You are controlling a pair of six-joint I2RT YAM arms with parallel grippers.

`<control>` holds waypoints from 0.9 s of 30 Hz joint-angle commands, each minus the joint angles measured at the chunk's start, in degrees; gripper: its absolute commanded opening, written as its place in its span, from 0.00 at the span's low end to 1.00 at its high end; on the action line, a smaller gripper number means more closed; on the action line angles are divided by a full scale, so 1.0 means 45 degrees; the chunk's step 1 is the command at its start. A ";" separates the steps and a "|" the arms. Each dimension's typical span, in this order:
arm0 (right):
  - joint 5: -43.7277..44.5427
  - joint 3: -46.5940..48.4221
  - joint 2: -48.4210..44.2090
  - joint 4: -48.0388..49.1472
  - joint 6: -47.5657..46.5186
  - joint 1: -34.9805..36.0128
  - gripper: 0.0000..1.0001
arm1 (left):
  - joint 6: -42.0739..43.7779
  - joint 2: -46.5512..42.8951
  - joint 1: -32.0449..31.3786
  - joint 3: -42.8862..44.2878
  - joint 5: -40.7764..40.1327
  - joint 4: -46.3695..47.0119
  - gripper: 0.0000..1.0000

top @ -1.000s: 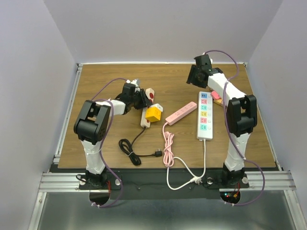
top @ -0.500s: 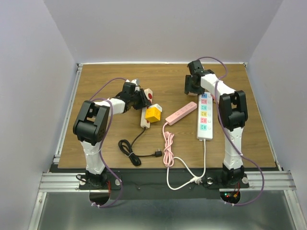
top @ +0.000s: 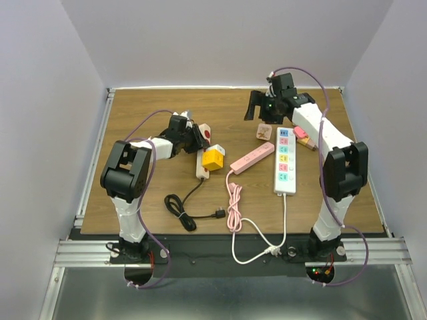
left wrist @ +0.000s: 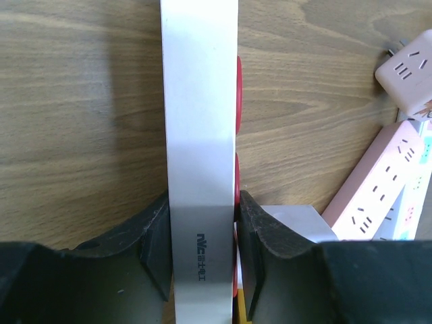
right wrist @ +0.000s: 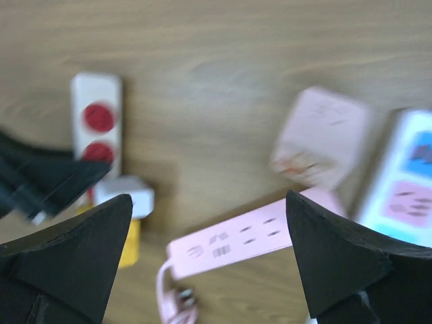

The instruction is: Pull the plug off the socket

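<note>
A narrow white socket strip [top: 204, 148] with red sockets lies at the left middle of the table. A yellow and white plug [top: 213, 159] sits plugged into it near its front end. My left gripper [top: 196, 139] is shut on the strip's far half, and in the left wrist view its fingers [left wrist: 253, 229] press both long sides of the strip [left wrist: 199, 121]. My right gripper [top: 261, 113] hangs open above the table to the right with nothing between its fingers. In its blurred view, the gripper [right wrist: 209, 199] looks down on the strip [right wrist: 96, 115] and the plug [right wrist: 125, 199].
A pink cube adapter [top: 264, 131] lies loose under the right gripper. Beside it are a pink power strip [top: 252, 157] with a coiled pink cable and a white strip with coloured sockets [top: 284, 160]. A black cable [top: 183, 213] coils at the front left.
The right gripper dipped toward the table, opened wide and rose. The pink cube adapter now lies on the table below it. The left gripper has not moved.
</note>
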 commanded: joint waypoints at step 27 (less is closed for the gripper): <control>-0.6152 -0.4816 0.0810 0.6452 0.4006 0.3927 1.00 | -0.1380 -0.1276 0.0463 -0.0999 0.0659 0.0828 0.00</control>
